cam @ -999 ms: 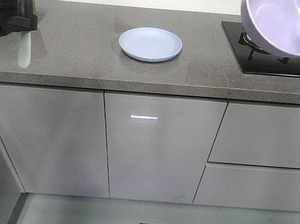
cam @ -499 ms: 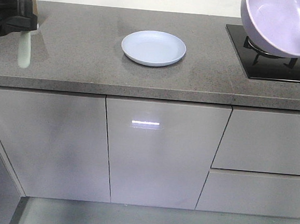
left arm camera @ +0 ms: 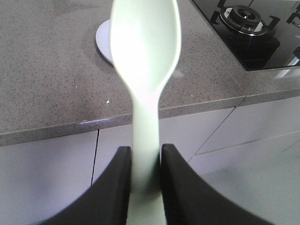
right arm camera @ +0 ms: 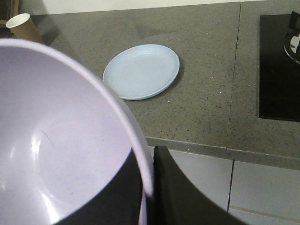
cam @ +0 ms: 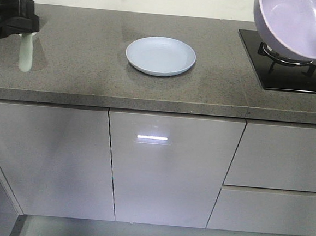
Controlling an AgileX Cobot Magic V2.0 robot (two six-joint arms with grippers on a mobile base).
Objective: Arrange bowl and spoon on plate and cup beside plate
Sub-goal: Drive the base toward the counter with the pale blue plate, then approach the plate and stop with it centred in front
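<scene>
The pale blue-lilac plate (cam: pixel 160 56) lies bare on the grey counter (cam: pixel 85 63), also seen as the plate (right arm camera: pixel 140 71) from the right wrist. My left gripper (left arm camera: pixel 143 151) is shut on the handle of the mint-green spoon (left arm camera: pixel 145 47), which hangs upright at the far left as spoon (cam: pixel 25 53) in left gripper (cam: pixel 24 19). My right gripper (right arm camera: pixel 147 157) is shut on the rim of the lavender bowl (right arm camera: pixel 56 140), held tilted above the stove as bowl (cam: pixel 296 28). The brown paper cup (right arm camera: pixel 21 27) stands upright at the counter's back left corner.
A black glass hob with a gas burner (cam: pixel 293 66) takes up the counter's right end, seen too as hob (right arm camera: pixel 279 70). Grey cabinet doors and drawers (cam: pixel 165 168) run below the counter's front edge. A pale wall backs the counter.
The counter, plate and hob have slid lower in the front view and look slightly larger. Both grippers keep their holds on spoon and bowl at the same places in the frame.
</scene>
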